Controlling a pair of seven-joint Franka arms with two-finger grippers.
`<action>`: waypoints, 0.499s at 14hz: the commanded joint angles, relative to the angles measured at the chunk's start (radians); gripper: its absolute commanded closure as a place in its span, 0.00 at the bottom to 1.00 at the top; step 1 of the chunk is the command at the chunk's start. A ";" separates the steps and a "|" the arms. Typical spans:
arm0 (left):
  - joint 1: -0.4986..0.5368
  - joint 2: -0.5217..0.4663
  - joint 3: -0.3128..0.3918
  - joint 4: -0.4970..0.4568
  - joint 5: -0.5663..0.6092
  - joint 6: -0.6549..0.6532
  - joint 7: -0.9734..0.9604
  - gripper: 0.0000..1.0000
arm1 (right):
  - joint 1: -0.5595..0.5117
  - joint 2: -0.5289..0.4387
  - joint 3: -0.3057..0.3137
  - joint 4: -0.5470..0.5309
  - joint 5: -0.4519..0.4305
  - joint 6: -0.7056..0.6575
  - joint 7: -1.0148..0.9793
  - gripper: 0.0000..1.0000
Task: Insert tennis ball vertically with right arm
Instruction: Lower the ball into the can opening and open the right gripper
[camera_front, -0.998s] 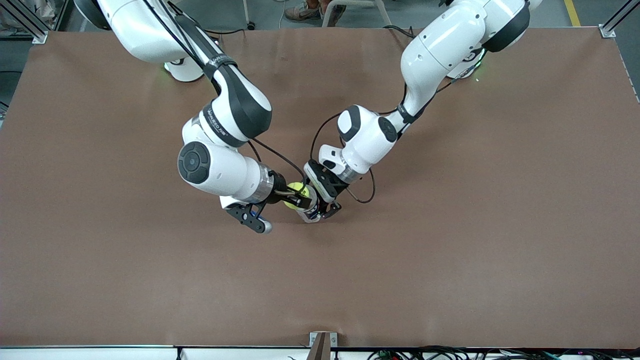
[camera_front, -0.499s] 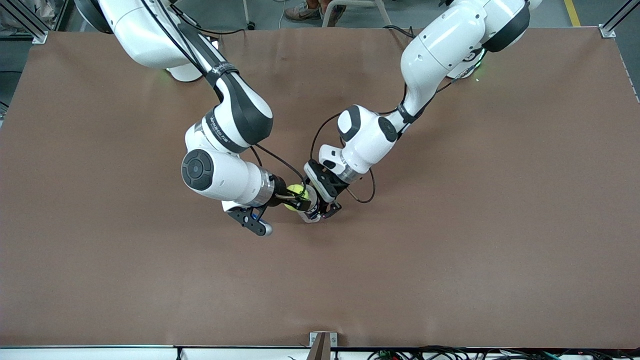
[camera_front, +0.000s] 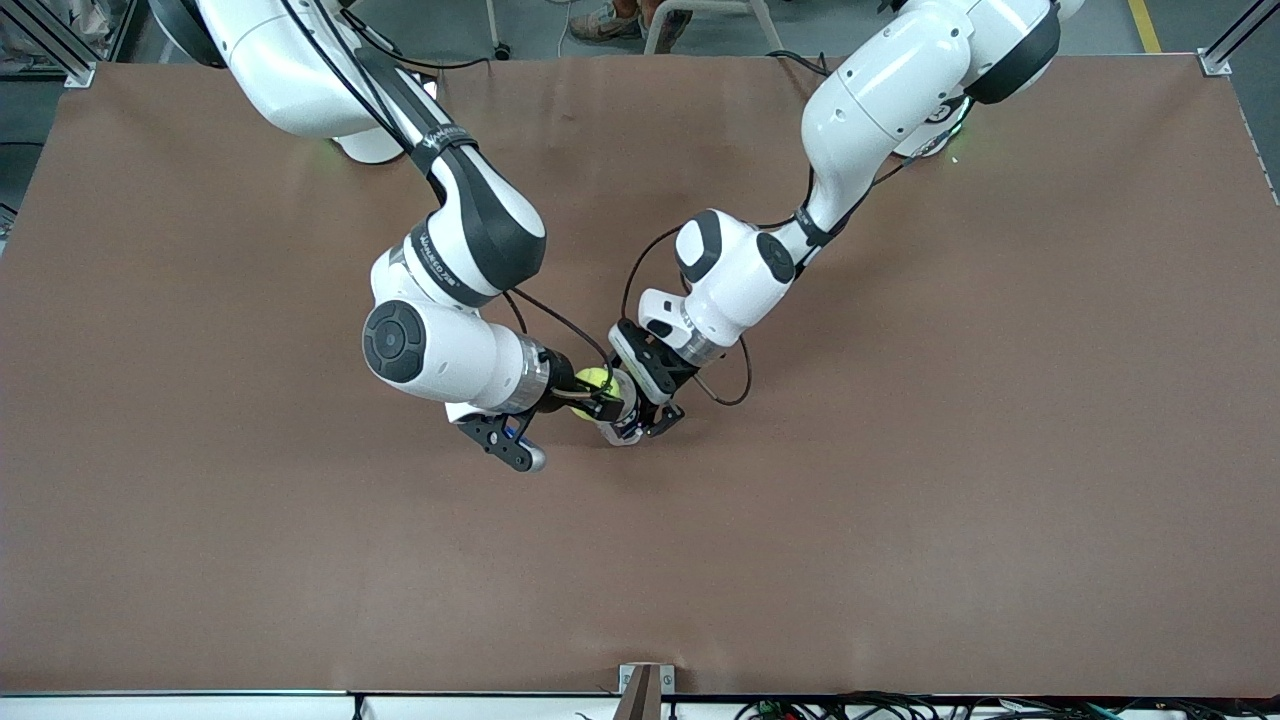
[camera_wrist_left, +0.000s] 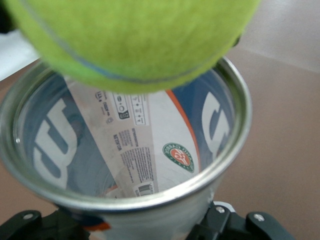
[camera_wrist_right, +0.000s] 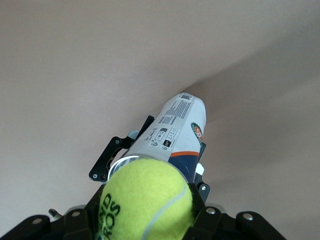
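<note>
A yellow-green tennis ball (camera_front: 590, 380) is held in my right gripper (camera_front: 592, 392), which is shut on it. The ball sits just over the open mouth of a clear ball can (camera_front: 622, 420) with a white, blue and orange label. My left gripper (camera_front: 642, 418) is shut on the can's wall and holds it mouth up. In the left wrist view the ball (camera_wrist_left: 135, 40) hangs over the can's metal rim (camera_wrist_left: 235, 125). In the right wrist view the ball (camera_wrist_right: 147, 200) fills my right gripper (camera_wrist_right: 147, 212), with the can (camera_wrist_right: 175, 135) right below it.
The brown table cover (camera_front: 900, 500) is bare all around the two grippers. A metal bracket (camera_front: 642, 685) sits at the table edge nearest the front camera.
My right arm has shifted slightly toward the can, bringing the ball closer over its mouth. The left arm and the can have stayed still.
</note>
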 joint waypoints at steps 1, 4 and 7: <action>0.002 0.011 0.010 -0.016 0.000 0.014 0.017 0.23 | 0.011 0.023 0.004 0.011 0.035 -0.001 0.011 0.00; 0.001 0.010 0.010 -0.016 0.000 0.014 0.014 0.23 | 0.011 0.023 0.004 0.011 0.035 -0.001 0.012 0.00; 0.002 0.017 0.013 -0.016 0.003 0.014 0.017 0.23 | -0.003 0.015 0.004 0.013 0.036 -0.012 0.008 0.00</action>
